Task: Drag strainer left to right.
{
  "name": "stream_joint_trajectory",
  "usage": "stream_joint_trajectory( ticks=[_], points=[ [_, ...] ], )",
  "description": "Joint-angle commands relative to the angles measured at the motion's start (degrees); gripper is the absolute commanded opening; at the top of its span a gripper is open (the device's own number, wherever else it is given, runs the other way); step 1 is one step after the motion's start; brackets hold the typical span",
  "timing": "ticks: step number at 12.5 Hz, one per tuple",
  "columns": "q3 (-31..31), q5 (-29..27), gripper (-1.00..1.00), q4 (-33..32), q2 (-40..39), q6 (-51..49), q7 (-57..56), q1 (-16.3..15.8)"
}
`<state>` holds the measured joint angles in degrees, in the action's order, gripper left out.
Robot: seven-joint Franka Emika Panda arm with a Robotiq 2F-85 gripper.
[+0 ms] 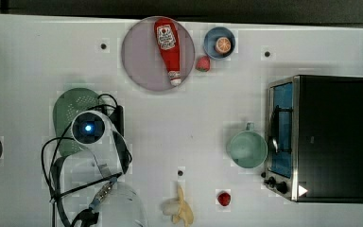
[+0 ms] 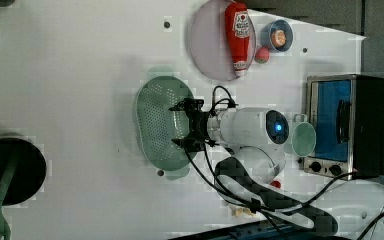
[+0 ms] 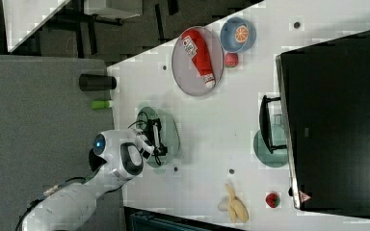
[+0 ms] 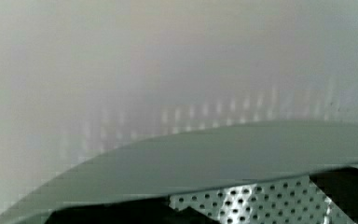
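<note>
Lying on the round grey plate (image 1: 139,56), the red ketchup bottle (image 1: 167,47) carries a white label whose writing cannot be read. A white triangle mark sits on the corner of the toaster oven (image 1: 328,137).

The claw (image 2: 179,125) is released, its two black fingers (image 2: 176,107) spread wide over the pale green strainer (image 2: 155,125), both fingers near the same long side of the perforated centre. The wrist view looks across the strainer's smooth rim (image 4: 223,156) with the small holes just behind it. In the top view the arm's white wrist covers much of the strainer, which lies on the white table (image 1: 184,123) at the top view's left.

Away from the claw, toward the top view's right, stand a teal mug (image 1: 248,148) just beside the oven door, a blue bowl (image 1: 220,42) holding an orange slice, a strawberry (image 1: 203,64) beside the plate, another strawberry (image 1: 224,198) and a banana (image 1: 179,208). Between claw and mug the table is bare.
</note>
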<state>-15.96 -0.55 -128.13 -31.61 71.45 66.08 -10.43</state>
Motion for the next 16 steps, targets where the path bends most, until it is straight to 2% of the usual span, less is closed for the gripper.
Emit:
stream_joint_trajectory(
  ticks=[1, 16],
  points=[
    [2.5, -0.8, 1.00, -0.8, 1.9, -0.8, 1.2, 0.7],
    [14.9, -0.7, 1.00, -9.3, 7.7, -1.6, -13.7, 3.7]
  ],
)
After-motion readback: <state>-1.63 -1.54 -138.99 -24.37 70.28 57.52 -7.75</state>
